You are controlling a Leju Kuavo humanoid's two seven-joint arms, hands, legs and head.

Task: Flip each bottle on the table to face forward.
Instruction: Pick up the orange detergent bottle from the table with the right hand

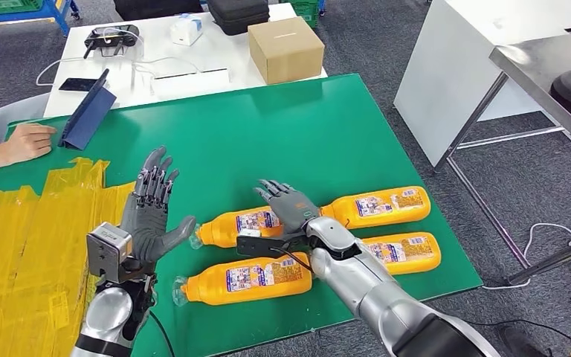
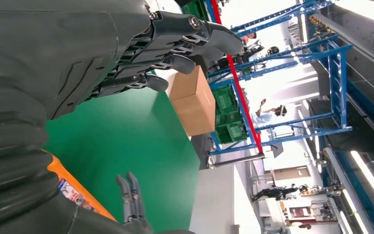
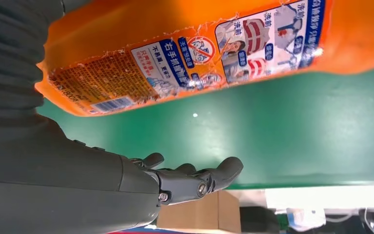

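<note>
Right wrist view: bottle (image 3: 214, 53) label, Chinese print.

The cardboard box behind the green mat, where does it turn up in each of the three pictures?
Head view: cardboard box sits top centre, on the white table past the green mat.
Left wrist view: centre, beyond the left hand.
Right wrist view: bottom edge, under the right hand.
Shared landmark: the green mat.

I see a green tabletop (image 1: 282, 126) with yellow tape patches (image 1: 37, 223) on its left part. White desk (image 1: 193, 52) behind it carries a cardboard box (image 1: 285, 49), a black case (image 1: 238, 13) and cables. Grey carpet floor (image 1: 386, 44). White cabinet (image 1: 505, 52) and metal table frame (image 1: 513, 97) to the right. Blue racking (image 2: 321, 73) under bright ceiling lights, probably a warehouse hall.
</note>
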